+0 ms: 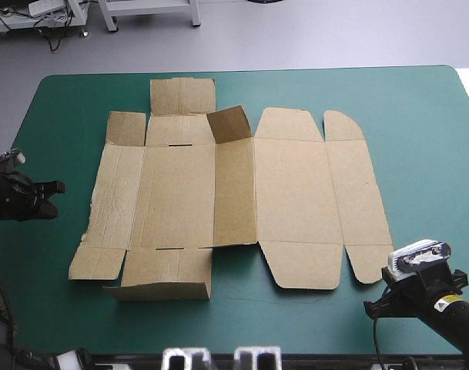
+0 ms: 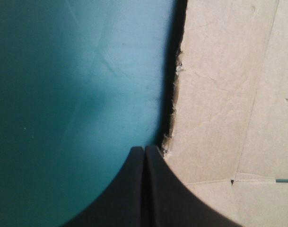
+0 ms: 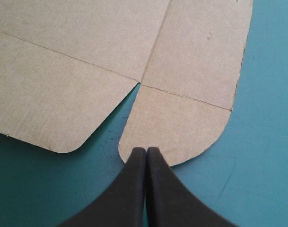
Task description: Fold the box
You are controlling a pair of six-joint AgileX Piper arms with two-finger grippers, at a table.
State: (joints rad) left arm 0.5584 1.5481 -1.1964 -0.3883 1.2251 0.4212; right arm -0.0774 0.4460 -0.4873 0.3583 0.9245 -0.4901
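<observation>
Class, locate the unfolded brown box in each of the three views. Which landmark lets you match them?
High view: the box lies spread out mid-table on the teal-green cover.
Left wrist view: its ragged edge runs ahead of the left gripper.
Right wrist view: its rounded flap lies just ahead of the right gripper.
Shared landmark: the teal-green cover beside the board.
</observation>
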